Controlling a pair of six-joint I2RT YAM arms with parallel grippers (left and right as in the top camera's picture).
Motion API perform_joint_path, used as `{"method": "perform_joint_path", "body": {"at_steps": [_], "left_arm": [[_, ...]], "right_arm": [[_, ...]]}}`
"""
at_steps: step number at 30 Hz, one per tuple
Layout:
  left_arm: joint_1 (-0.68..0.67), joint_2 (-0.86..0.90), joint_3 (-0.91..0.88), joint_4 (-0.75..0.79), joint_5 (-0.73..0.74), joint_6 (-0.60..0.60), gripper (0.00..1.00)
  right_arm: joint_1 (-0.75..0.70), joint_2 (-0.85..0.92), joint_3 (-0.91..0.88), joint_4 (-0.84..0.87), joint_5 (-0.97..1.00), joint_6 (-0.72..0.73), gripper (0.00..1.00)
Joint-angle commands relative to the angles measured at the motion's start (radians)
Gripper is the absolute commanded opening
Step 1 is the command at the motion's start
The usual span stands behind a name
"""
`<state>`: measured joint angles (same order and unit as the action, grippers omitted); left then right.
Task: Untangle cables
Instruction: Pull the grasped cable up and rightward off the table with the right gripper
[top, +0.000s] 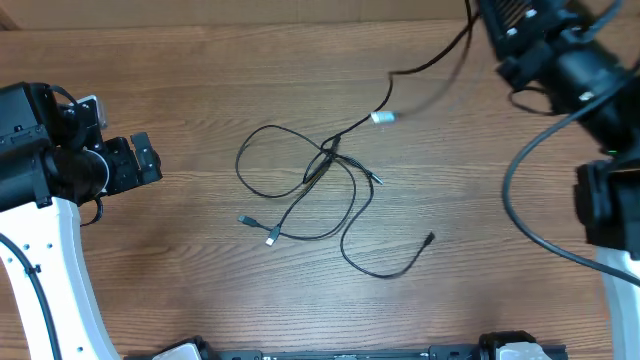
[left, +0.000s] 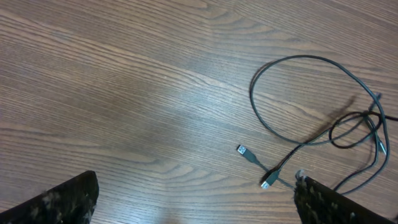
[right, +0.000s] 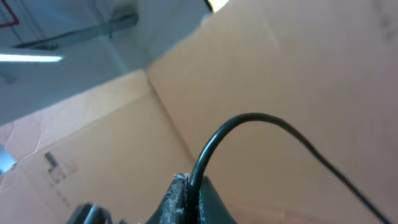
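Right pincer clamping cable, only overhead shows whole tangle

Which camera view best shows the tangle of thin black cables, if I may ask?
Overhead: the whole tangle of thin black cables is in frame. The left wrist view crops its right side; the right wrist view shows only one black strand between shut jaws.

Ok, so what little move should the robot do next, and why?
Probably bring the open left gripper over to the loose loop and pinch it. The right gripper is shut on one cable at the far right, but the strands cross in a knot. Holding the loop might let a pull free that cable.
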<state>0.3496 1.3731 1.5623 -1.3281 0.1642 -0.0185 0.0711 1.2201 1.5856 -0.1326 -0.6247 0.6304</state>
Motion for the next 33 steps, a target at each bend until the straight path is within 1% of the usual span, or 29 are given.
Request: {"method": "perform_joint_path", "body": {"at_steps": [1,7,10,15,19,22,24,27,29,30,33], "left_arm": [[0.003,0.002,0.007,0.001,0.009,0.019,1.00],[0.003,0.002,0.007,0.001,0.009,0.019,1.00],[0.004,0.002,0.007,0.001,0.008,0.019,1.00],[0.003,0.002,0.008,0.001,0.009,0.019,0.99],[0.004,0.003,0.007,0.001,0.008,0.019,1.00],[0.003,0.003,0.007,0.001,0.009,0.019,1.00],[0.003,0.005,0.007,0.001,0.009,0.019,1.00],[0.003,0.006,0.007,0.000,0.009,0.019,1.00],[0.003,0.006,0.007,0.000,0.009,0.019,1.00],[0.003,0.006,0.007,0.001,0.009,0.019,1.00],[0.003,0.006,0.008,0.000,0.009,0.019,1.00]], "right_arm": [[-0.062,-0.012,0.064,-0.003,0.001,-0.010,0.04],[-0.153,-0.012,0.137,-0.003,-0.010,0.028,0.04],[-0.196,0.000,0.217,0.031,-0.009,0.031,0.04],[-0.311,0.063,0.391,0.005,-0.006,0.042,0.04],[-0.403,0.090,0.425,-0.005,-0.018,0.028,0.04],[-0.443,0.111,0.425,-0.100,-0.017,-0.048,0.04],[-0.445,0.131,0.425,-0.183,-0.015,-0.146,0.04],[-0.445,0.178,0.425,-0.328,0.050,-0.259,0.04],[-0.445,0.221,0.425,-0.432,0.143,-0.330,0.04],[-0.445,0.260,0.425,-0.504,0.228,-0.378,0.04],[-0.445,0.338,0.425,-0.597,0.377,-0.424,0.04]]}}
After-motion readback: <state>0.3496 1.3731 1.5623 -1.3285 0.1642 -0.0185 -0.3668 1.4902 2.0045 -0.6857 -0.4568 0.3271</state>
